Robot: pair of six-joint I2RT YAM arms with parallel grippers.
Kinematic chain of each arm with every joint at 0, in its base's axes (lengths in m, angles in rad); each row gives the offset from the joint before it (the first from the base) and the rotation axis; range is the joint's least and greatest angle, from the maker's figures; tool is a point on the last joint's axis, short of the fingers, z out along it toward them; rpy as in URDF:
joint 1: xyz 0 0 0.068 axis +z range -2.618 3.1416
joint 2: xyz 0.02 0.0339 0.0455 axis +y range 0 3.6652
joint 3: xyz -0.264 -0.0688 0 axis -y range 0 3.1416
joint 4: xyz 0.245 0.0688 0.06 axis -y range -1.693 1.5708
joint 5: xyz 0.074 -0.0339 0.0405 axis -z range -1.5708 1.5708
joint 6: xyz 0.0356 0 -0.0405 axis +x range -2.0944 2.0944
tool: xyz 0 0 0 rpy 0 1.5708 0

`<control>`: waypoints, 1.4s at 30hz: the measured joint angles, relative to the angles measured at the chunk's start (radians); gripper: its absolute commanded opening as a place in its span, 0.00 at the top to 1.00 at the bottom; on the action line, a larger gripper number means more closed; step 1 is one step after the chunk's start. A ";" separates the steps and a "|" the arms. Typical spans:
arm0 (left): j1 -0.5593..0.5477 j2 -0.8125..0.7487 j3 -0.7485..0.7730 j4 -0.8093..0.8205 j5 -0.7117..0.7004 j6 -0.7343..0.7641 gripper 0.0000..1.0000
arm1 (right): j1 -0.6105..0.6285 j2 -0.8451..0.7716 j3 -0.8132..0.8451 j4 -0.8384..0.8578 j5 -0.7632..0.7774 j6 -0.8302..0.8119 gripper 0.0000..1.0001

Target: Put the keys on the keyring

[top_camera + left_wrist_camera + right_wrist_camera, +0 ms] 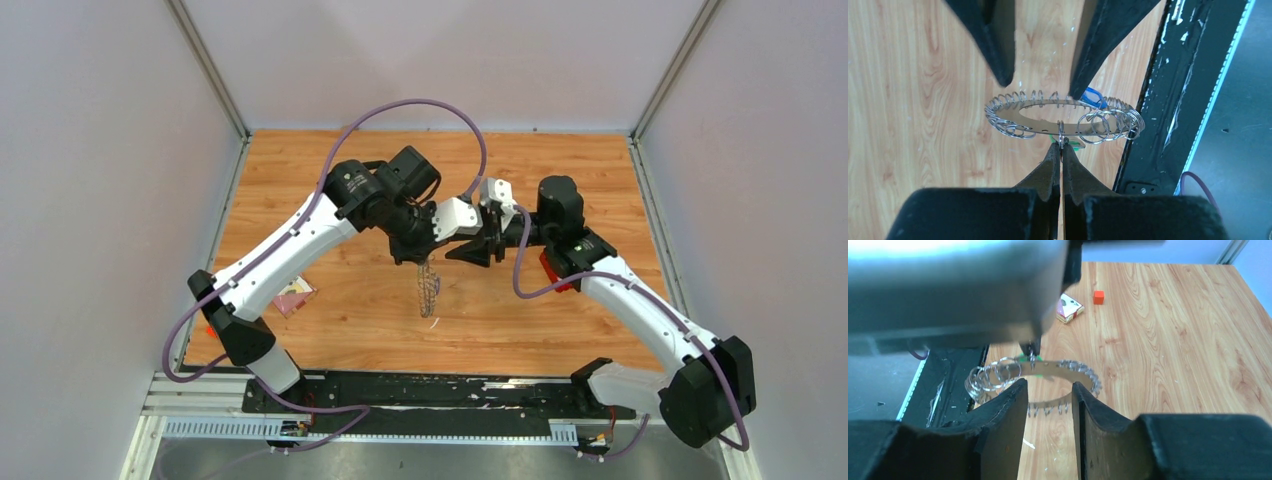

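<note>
Wooden desk: both arms bend inward above its middle; left fingers pinch one keyring, right fingers spread at its rim. One blue key, one green key.

Soft, even overhead light — the wooden table is bright, shadows under the arms faint. In the right wrist view a close grey housing is badly blurred, with bluish glare along its top. The left wrist view shows the keyring sharp — the left gripper is dark, soft-edged.
</note>
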 measured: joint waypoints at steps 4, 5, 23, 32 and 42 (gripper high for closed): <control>-0.001 -0.040 -0.099 0.073 0.048 0.007 1.00 | 0.000 0.001 -0.020 0.089 -0.032 0.067 0.64; -0.001 -0.054 -0.123 0.090 0.056 0.010 1.00 | 0.000 0.003 -0.029 0.116 -0.045 0.087 0.65; -0.001 -0.140 -0.221 0.250 0.132 0.008 1.00 | 0.022 0.052 -0.063 0.278 -0.144 0.230 0.71; -0.001 -0.142 -0.229 0.261 0.139 0.004 1.00 | 0.032 0.063 -0.063 0.272 -0.143 0.222 0.86; 0.001 -0.146 -0.248 0.274 0.131 0.004 0.88 | 0.034 0.063 -0.063 0.247 -0.134 0.209 1.00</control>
